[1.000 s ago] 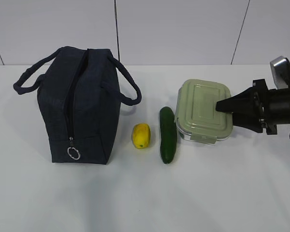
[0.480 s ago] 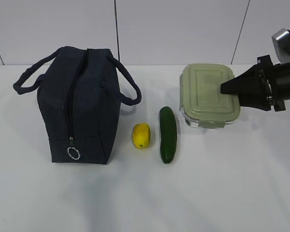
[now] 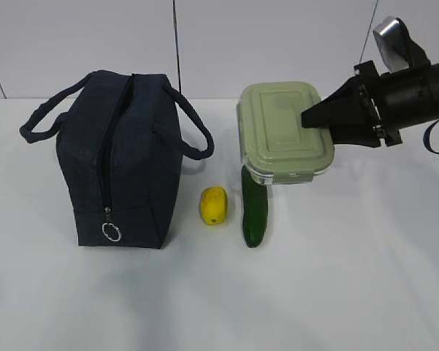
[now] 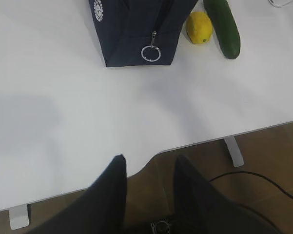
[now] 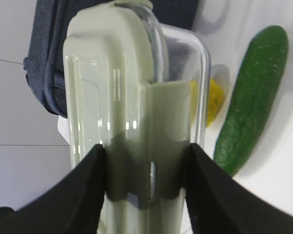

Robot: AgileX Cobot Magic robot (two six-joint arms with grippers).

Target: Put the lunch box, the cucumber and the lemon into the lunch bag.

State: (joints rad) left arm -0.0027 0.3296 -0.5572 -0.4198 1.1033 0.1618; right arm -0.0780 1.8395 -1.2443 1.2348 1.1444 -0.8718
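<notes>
Lunch box (image 3: 285,128) aloft, right pincer (image 3: 310,117) clamping edge

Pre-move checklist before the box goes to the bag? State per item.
1. Right gripper shut on the lunch box: ok, jaws clamp its edge in the right wrist view.
2. Box clear of the table: ok, lifted above the cucumber.
3. Lunch bag open to receive: not ok, the zipper looks closed, ring pull at the near end.
4. Left gripper free: ok, open and empty over the table edge.
5. Lemon and cucumber undisturbed: ok, both on the table beside the bag.
</notes>
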